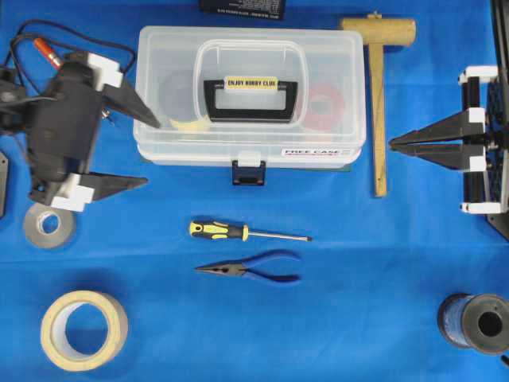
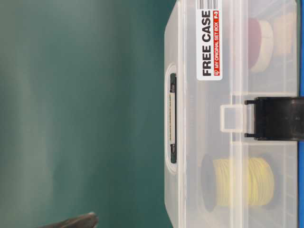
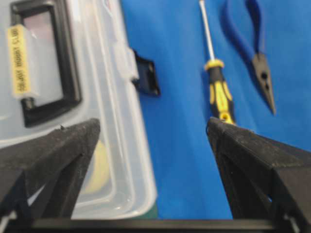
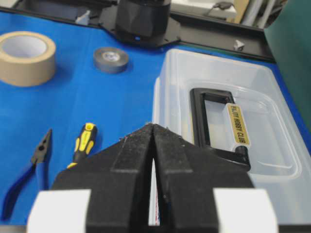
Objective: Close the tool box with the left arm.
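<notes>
Sitting far-centre on the bench, long axis left-right, lid down, the tool box lies just right of the wide-open left hand; right hand closed, farther off.

Right wrist view. Your right gripper fills the lower foreground, its two black fingers pressed together, tips meeting in front of the tool box. The box lid lies down, its black handle and yellow label facing up. On the blue cloth to the left you see pliers, a screwdriver, a tan tape roll and a grey tape roll. A black arm base stands beyond.
</notes>
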{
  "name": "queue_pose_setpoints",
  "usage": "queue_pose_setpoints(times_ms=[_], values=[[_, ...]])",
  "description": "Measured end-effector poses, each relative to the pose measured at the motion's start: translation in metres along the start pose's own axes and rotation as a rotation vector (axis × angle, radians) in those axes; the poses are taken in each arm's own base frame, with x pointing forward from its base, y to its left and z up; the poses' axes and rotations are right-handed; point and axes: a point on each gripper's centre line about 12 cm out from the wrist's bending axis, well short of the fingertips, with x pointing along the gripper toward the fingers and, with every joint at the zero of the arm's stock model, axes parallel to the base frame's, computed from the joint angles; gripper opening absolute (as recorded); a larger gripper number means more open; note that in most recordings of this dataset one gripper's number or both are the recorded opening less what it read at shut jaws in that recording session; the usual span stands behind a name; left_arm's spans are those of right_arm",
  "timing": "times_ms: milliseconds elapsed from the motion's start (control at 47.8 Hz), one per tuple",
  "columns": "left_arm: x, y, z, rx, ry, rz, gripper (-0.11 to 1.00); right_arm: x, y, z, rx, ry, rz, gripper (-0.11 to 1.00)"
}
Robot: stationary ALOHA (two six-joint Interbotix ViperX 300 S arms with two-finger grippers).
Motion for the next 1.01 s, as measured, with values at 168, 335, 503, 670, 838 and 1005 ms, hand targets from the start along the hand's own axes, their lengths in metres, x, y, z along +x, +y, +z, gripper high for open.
queue_pose_setpoints(times_ms=[168, 335, 503, 670, 838, 1005], values=[[-0.028, -0.001, -0.008, -0.005, -0.150, 0.055, 0.89, -0.001, 0.000, 0.001, -0.002, -0.008, 0.000, 0.00], [-0.054, -0.007, -0.027, -0.003, -0.314, 0.108, 0.89, -0.002, 0.000, 0.002, 0.002, -0.011, 0.000, 0.00], [-0.065, -0.014, -0.052, -0.014, -0.404, 0.132, 0.89, -0.002, 0.000, 0.002, 0.002, -0.011, 0.000, 0.00], [-0.065, -0.024, -0.084, -0.048, -0.474, 0.145, 0.89, -0.002, 0.000, 0.002, 0.002, -0.014, 0.000, 0.00], [-0.061, -0.031, -0.114, -0.130, -0.533, 0.149, 0.89, -0.002, 0.000, 0.003, 0.000, -0.018, 0.000, 0.00], [-0.054, -0.036, -0.135, -0.221, -0.537, 0.133, 0.89, -0.001, 0.000, 0.003, 0.003, -0.017, 0.000, 0.00]])
